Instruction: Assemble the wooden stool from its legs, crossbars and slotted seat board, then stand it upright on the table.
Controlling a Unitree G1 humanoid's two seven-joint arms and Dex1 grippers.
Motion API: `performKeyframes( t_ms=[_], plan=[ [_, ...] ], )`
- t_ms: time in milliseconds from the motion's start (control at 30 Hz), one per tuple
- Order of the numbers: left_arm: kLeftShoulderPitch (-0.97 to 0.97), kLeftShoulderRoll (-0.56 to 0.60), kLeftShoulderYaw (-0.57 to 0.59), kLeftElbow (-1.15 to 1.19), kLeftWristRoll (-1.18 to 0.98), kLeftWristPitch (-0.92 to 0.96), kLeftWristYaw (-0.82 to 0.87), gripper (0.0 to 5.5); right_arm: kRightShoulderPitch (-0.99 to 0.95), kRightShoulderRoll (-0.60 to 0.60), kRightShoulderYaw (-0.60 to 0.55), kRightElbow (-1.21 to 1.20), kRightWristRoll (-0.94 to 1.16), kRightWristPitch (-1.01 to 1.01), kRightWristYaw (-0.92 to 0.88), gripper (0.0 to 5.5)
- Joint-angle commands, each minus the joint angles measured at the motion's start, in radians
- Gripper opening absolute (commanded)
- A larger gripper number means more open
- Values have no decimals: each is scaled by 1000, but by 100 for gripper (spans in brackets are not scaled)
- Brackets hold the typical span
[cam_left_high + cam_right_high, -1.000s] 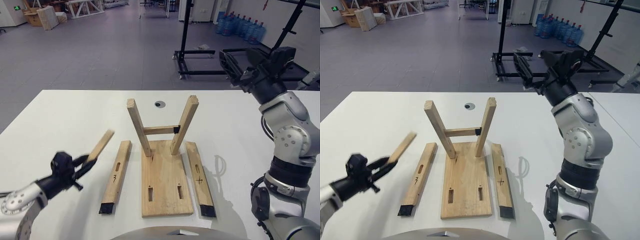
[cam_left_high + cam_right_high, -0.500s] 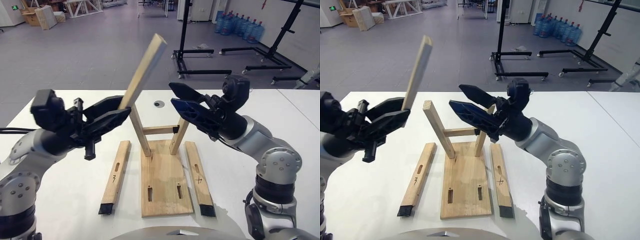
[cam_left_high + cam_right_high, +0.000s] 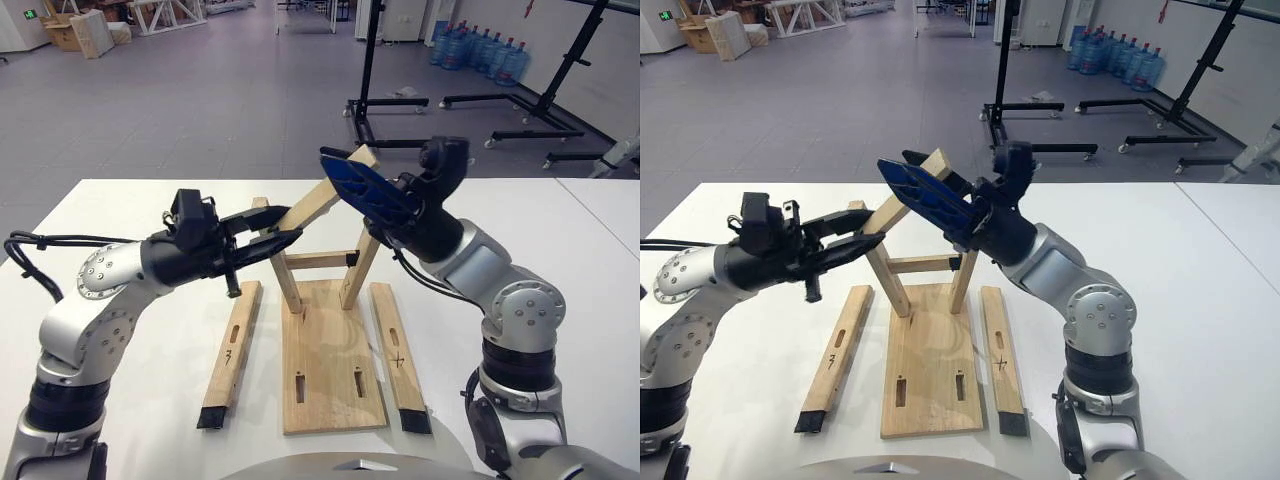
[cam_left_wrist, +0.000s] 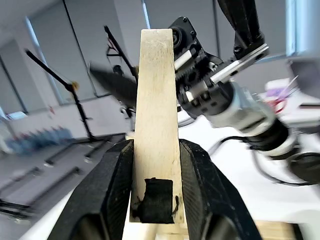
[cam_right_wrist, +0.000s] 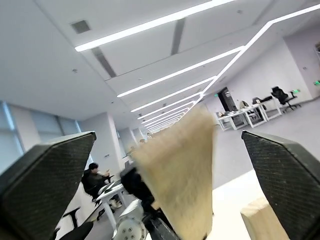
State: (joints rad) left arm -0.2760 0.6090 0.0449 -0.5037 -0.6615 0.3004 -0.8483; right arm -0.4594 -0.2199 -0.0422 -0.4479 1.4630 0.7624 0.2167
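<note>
White counter [image 3: 150, 420] carries the flat slotted seat board [image 3: 330, 380]. Left upright leg [image 3: 290, 285] and right upright leg [image 3: 352, 280] stand in its far end, splayed, joined by a fitted crossbar [image 3: 318, 261]. Left flat leg [image 3: 230, 352] and right flat leg [image 3: 398, 355] lie beside the board, one each side. L gripper [image 3: 280, 226] clamps the taped end of a loose crossbar [image 3: 318, 200], held in the air, tilted, near the upright legs' tops. R gripper [image 5: 170, 150] is spread wide, straddling that bar's upper end; contact unclear.
</note>
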Motion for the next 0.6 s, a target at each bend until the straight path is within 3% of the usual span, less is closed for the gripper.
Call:
performKeyframes(
  t_ms=[33,233,600],
  plan=[
    [-50,-34,-69,12,203,-126,54,127,-7,38,-12,30,65,-20,-115,490],
    [-67,-36,-81,70,362,-222,94,127,-8,49,-22,17,88,-45,-166,401],
    [-39,-15,-64,66,346,-209,65,127,-16,70,-33,23,45,-110,-174,209]
  ],
)
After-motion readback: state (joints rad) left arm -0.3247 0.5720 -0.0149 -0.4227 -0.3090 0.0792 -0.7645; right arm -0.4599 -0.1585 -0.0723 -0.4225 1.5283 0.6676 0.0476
